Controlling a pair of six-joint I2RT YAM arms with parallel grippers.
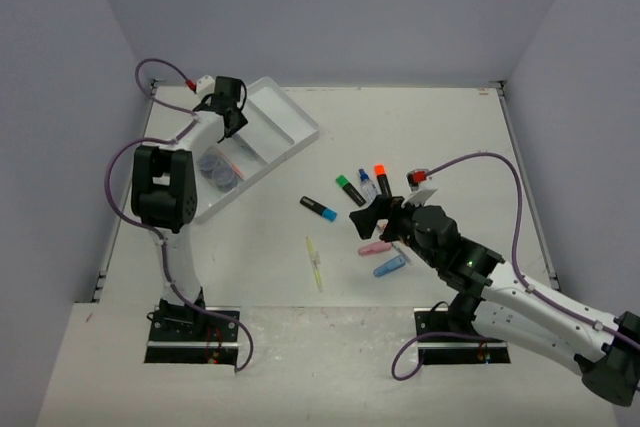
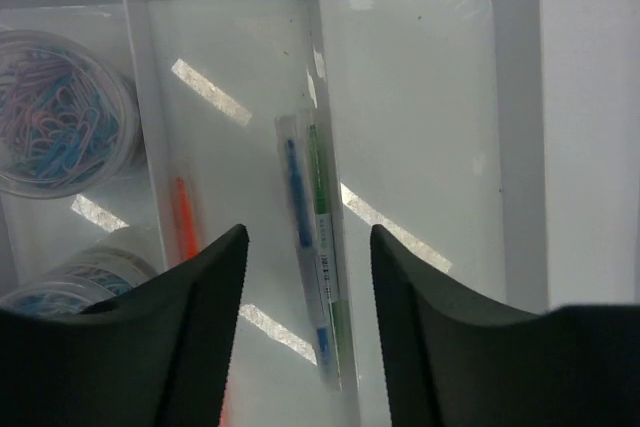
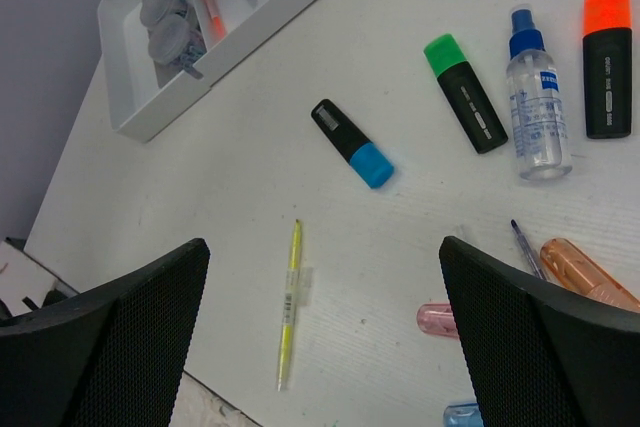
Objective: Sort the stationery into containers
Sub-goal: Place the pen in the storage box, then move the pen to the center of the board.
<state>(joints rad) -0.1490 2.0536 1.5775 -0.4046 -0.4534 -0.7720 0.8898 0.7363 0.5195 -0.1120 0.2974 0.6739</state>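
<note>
The white tray (image 1: 287,123) sits at the back left. My left gripper (image 1: 228,113) hovers over it, open and empty. In the left wrist view my gripper (image 2: 308,239) is above a blue and a green pen (image 2: 318,247) lying against a divider of the tray (image 2: 420,127). An orange pen (image 2: 185,219) lies in the same compartment, to the left. My right gripper (image 1: 375,217) is open and empty above the table. In the right wrist view it (image 3: 322,247) is above a yellow pen (image 3: 290,302).
On the table lie a blue-capped highlighter (image 3: 352,144), a green one (image 3: 465,94), an orange one (image 3: 606,62), a spray bottle (image 3: 535,112), a thin purple pen (image 3: 527,247), and orange (image 3: 590,275), pink (image 3: 437,320) and blue (image 3: 462,415) pieces. Clip jars (image 2: 55,112) stand in the tray.
</note>
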